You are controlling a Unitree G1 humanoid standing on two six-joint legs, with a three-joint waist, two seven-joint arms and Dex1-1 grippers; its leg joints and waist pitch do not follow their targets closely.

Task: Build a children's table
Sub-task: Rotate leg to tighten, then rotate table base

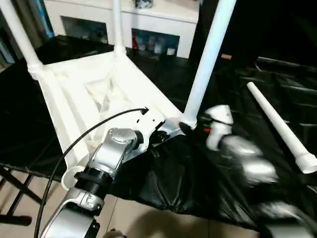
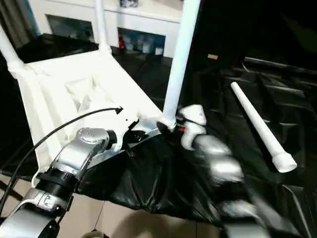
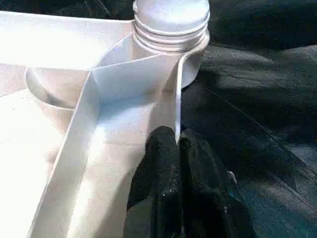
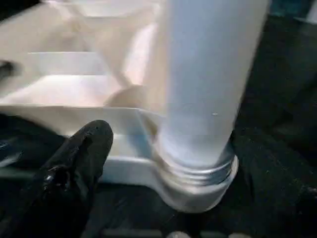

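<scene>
The children's table top lies upside down on a black sheet, ribbed side up. Three white legs stand in its corner sockets: one far left, one at the back, one at the near right corner. A fourth leg lies loose on the sheet to the right. My left gripper is shut on the top's thin rim close to the near right socket. My right gripper is at the base of that near right leg, open, with one finger apart from the tube.
A white cabinet with glass doors stands behind the work surface. The black sheet hangs over the near edge, with tan floor below. A black cable loops over my left forearm.
</scene>
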